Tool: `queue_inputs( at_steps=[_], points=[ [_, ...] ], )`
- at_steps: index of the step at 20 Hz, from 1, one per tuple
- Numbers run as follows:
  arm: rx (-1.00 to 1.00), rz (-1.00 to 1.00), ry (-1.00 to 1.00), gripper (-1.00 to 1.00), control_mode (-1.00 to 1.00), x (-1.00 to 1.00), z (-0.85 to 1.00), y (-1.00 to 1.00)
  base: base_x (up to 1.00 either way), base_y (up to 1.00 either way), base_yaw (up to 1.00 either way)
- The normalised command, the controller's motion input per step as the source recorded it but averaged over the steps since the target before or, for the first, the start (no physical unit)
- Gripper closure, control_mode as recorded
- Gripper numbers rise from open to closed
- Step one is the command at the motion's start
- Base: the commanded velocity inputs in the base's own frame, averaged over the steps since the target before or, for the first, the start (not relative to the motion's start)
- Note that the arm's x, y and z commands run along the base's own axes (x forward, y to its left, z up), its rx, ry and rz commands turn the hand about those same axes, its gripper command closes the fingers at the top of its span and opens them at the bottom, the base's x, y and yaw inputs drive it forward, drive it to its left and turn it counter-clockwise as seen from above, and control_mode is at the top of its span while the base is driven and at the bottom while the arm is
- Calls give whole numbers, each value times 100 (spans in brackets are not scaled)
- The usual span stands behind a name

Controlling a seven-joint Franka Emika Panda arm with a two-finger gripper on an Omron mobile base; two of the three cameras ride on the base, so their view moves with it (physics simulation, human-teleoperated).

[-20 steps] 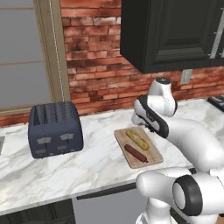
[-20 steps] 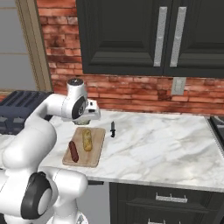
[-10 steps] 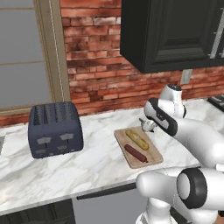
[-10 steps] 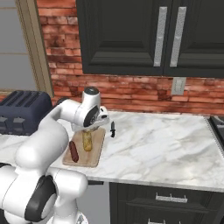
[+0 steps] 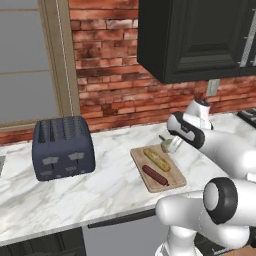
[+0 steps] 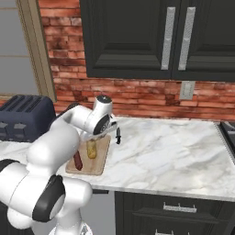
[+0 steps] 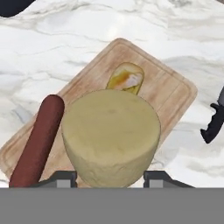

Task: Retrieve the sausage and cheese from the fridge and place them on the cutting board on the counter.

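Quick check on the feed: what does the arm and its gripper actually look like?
The arm is glossy white, built of rounded bulbous links with dark grey-black rings at the joints. No cables or markings show. The gripper ends in two small dark grey finger tips with squared, blocky ends.

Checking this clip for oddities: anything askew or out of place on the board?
A yellow bread-like stick lies on the cutting board beside the sausage, though only sausage and cheese belong there.

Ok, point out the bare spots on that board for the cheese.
On the cutting board, the bare wood is the corner right of the bread stick, toward the black knife. The side by the sausage is crowded. The cheese, between the gripper fingers, hides the middle.
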Motion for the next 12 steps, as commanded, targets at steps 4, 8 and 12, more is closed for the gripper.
queue_inputs(
  at_steps=[4, 8, 12],
  points=[
    [2, 9, 0, 100, -100, 32, -23, 0, 0, 0, 0],
    [7, 4, 0, 100, -100, 34, 0, -16, 0, 0, 0],
    [3, 3, 0, 100, -100, 2, 0, -25, 0, 0, 0]
  ],
)
